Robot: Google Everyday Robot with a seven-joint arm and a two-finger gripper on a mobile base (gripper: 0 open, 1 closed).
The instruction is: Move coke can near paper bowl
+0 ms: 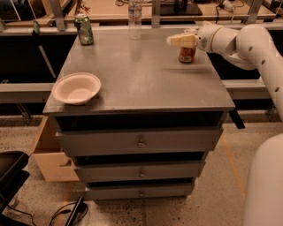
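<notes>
Three grey metal drawers (140, 143) stack under the grey metal tabletop (141, 81), each with a small knob at its middle. Left of them on the speckled floor is a pale wooden box (49, 154), and the robot's white base (265, 185) fills the near right corner.

On the tabletop, the shallow off-white paper bowl (76, 88) sits at the near left corner, mouth up, its rim just inside the front and left edges. From the bowl rightward and backward the surface lies bare across the whole middle and along the front and right edges.

Farther back on the right, near the right edge and well apart from the bowl, the small red coke can (187, 54) stands upright, its long axis vertical. I cannot tell which way its lettering faces. The pale cream hand (174, 41) is level with the can's top and points left, covering the top; whether it touches the can, and whether it is spread or pressed together, I cannot tell. The white jointed arm (247, 42) reaches in from the right over the tabletop's edge.

At the far left corner a green soda can (84, 29) stands upright. A clear plastic bottle (135, 17) stands at the middle of the back edge. Neither lies between the coke can and the bowl. Behind them runs a wooden workbench (110, 9).
</notes>
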